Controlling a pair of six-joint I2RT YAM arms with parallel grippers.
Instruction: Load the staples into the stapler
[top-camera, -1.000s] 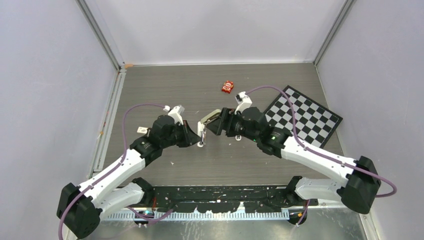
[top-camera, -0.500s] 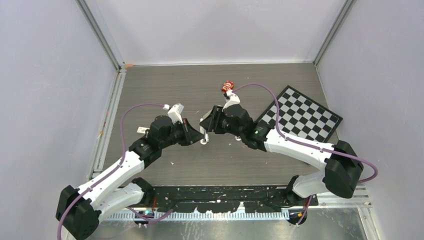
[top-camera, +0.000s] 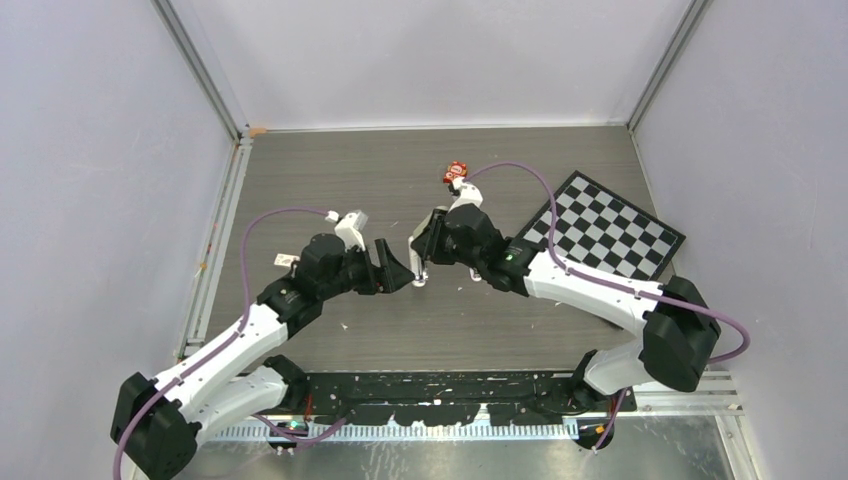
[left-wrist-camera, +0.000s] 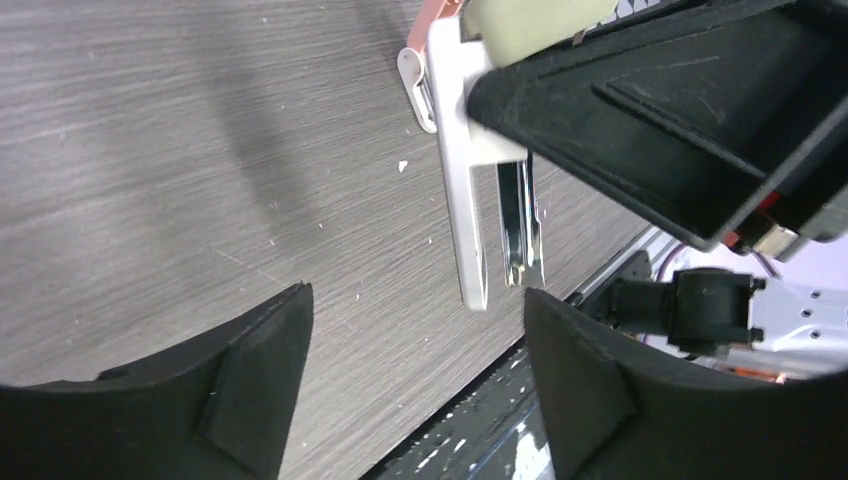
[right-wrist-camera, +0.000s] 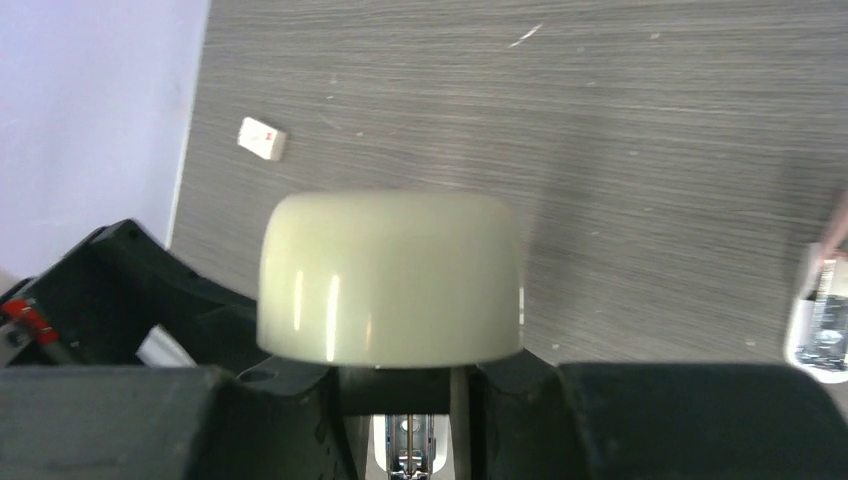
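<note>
The stapler (top-camera: 420, 262) hangs open between the two arms, well above the table. My right gripper (top-camera: 430, 245) is shut on its olive-grey top; in the right wrist view the rounded cap (right-wrist-camera: 390, 275) fills the space between the black fingers (right-wrist-camera: 250, 420), with the pale metal channel (right-wrist-camera: 405, 455) below it. In the left wrist view the white base bar (left-wrist-camera: 465, 210) and the shiny channel (left-wrist-camera: 520, 230) hang down from the right gripper's body. My left gripper (left-wrist-camera: 415, 295) stands open just left of the stapler (left-wrist-camera: 530, 20), touching nothing. The staples are out of view.
A red packet (top-camera: 456, 172) lies at the back, and a checkerboard (top-camera: 605, 232) to the right. A small white box (right-wrist-camera: 262, 138) lies near the left arm. A white-and-pink piece (right-wrist-camera: 820, 320) shows at the right edge of the right wrist view.
My left gripper has opened and let go of the stapler's lower end. The right gripper moved in to the left and closed on the stapler's top.
</note>
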